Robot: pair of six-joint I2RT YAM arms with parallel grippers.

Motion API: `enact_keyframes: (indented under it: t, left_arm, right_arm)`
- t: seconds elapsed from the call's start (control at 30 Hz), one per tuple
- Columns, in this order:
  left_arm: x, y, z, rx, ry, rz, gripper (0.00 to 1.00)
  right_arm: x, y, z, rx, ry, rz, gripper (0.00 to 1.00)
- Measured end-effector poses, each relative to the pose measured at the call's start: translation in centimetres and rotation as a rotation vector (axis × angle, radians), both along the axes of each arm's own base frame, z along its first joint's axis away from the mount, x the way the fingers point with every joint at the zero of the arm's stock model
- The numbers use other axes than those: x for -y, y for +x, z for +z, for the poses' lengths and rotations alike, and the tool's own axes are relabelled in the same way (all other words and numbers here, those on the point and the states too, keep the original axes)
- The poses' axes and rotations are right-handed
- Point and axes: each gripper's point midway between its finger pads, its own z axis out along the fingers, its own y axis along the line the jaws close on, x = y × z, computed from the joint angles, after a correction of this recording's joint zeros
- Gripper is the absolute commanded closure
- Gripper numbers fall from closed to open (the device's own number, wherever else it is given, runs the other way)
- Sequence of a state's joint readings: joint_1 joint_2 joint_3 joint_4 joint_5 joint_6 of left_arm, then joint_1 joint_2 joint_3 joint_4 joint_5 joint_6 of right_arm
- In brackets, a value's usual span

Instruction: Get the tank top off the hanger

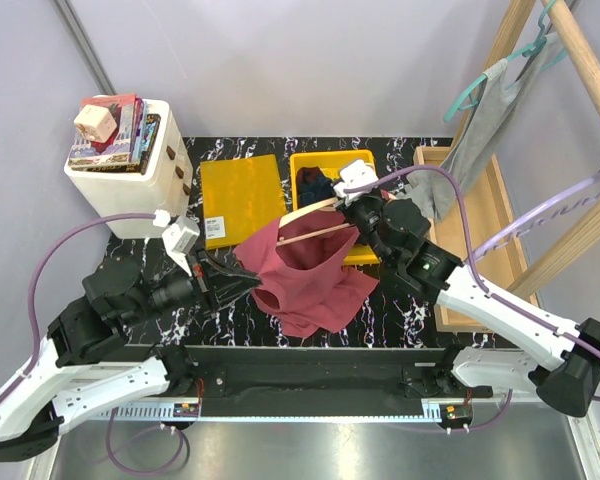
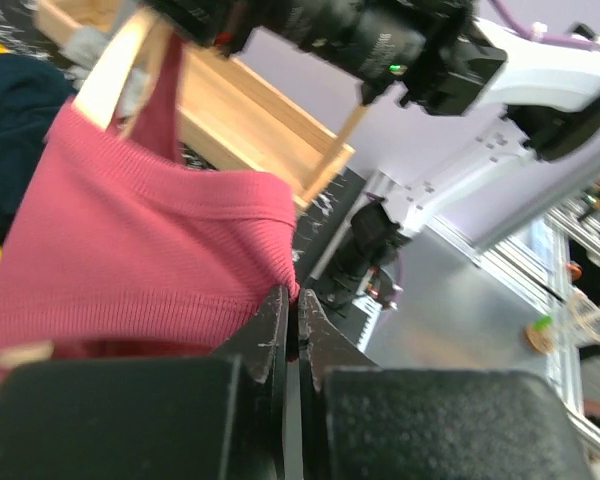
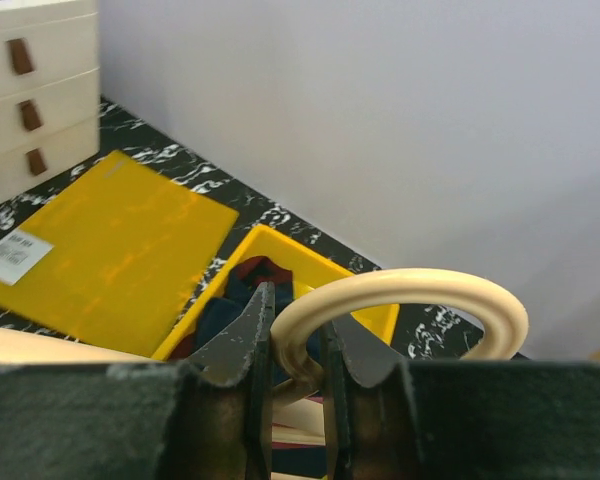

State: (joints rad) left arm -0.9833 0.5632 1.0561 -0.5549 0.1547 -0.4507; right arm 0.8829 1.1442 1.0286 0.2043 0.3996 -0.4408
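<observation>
Left gripper (image 2: 292, 300) is pinched tight on the top (image 2: 130, 250) edge. Right gripper (image 3: 295, 322) has the hanger (image 3: 430, 283) by its hook.

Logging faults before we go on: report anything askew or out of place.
The wooden hanger hangs tilted in the right fingers, its red tank top bunched toward the left fingers. At the rack, a grey garment seems to dangle lopsided.

Open tabletop (image 1: 405, 305) lies right of the tank top (image 1: 310, 280); yellow bin (image 1: 320, 158) and yellow board (image 1: 242, 195) block behind, drawer unit (image 1: 120, 200) left, wooden rack (image 1: 500, 215) right.
</observation>
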Motion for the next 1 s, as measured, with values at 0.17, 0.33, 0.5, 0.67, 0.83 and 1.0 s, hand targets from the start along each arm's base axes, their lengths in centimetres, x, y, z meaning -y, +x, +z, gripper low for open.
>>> enact_keyframes:
  t: [0.17, 0.33, 0.5, 0.67, 0.83, 1.0]
  left_arm:
    - [-2.1, 1.1, -0.5, 0.007, -0.001, 0.120, 1.00]
    - [-4.5, 2.1, 0.4, 0.036, -0.042, 0.243, 1.00]
    - [-6.0, 2.9, 1.5, 0.063, -0.058, 0.325, 1.00]
    - [-6.9, 3.3, 2.0, 0.074, -0.077, 0.372, 1.00]
    - [-5.1, 4.8, -1.4, 0.040, -0.025, 0.390, 1.00]
    - [-2.1, 7.5, -5.8, -0.016, 0.130, 0.418, 1.00]
  right_arm:
    - [2.2, -0.4, 2.2, 0.022, 0.101, -0.077, 1.00]
    - [3.5, -3.5, 5.7, 0.084, 0.232, 0.026, 1.00]
    - [2.7, -6.4, 8.0, 0.141, 0.273, 0.193, 1.00]
    - [2.1, -5.5, 6.9, 0.074, 0.325, 0.173, 1.00]
    - [1.8, -5.3, 6.6, -0.037, 0.531, 0.165, 1.00]
    - [1.6, -6.8, 8.1, -0.110, 0.770, 0.256, 1.00]
